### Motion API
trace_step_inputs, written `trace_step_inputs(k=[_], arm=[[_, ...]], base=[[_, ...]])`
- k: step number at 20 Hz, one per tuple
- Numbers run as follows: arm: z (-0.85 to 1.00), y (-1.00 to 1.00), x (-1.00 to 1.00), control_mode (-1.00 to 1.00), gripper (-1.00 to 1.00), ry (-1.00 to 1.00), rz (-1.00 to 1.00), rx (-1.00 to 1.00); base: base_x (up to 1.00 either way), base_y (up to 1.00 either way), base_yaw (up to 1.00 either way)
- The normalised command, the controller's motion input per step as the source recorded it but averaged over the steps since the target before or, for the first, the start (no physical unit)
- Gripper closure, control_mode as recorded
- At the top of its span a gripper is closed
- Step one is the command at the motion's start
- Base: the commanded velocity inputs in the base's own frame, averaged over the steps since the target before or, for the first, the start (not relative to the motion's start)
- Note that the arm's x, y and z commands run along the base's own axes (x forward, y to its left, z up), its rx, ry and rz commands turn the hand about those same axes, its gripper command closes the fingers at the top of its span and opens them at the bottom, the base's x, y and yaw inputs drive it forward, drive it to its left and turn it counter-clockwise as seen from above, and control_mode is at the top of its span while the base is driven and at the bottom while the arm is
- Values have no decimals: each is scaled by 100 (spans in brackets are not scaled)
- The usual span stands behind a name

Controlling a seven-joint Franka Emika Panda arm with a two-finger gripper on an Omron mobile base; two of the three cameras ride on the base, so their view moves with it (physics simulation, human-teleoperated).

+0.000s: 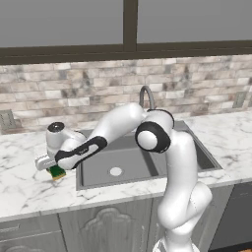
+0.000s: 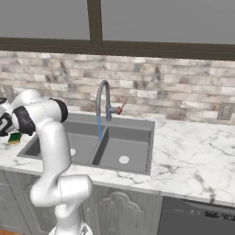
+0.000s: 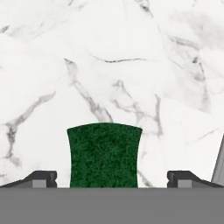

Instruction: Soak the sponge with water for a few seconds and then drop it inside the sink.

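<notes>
- left base view: the arm reaches left over the marble counter (image 1: pixel 29 187) beside the sink (image 1: pixel 142 162). the gripper (image 1: pixel 55 170) is down over the sponge (image 1: pixel 57 173), which sits on the counter just left of the sink's left rim. only a small green and yellow corner of the sponge shows under the hand. the faucet (image 1: pixel 146 96) is mostly hidden behind the arm.
- right base view: the sponge (image 2: pixel 14 137) peeks out at the left edge, half covered by the arm; the hand is cut off by the frame. water (image 2: pixel 99 127) falls in a thin stream from the faucet (image 2: pixel 103 98) into the left basin.
- hand view: the sponge (image 3: pixel 104 155), green top, lies between the two fingertips (image 3: pixel 41 178), with clear gaps on both sides. the gripper (image 3: pixel 113 179) is spread wide, grasping nothing. the sponge's near end is cut off at the bottom.
</notes>
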Motion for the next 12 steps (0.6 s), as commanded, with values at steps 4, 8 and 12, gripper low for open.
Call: trace_step_inputs(k=[4,8,12], arm=[[-11,0,0,-100,-100,16,0,1],[-23,0,0,-100,-100,7,0,0],[-16,0,0,-100,-100,1,0,0]], base=[[0,0,0],[0,0,0],[0,0,0]])
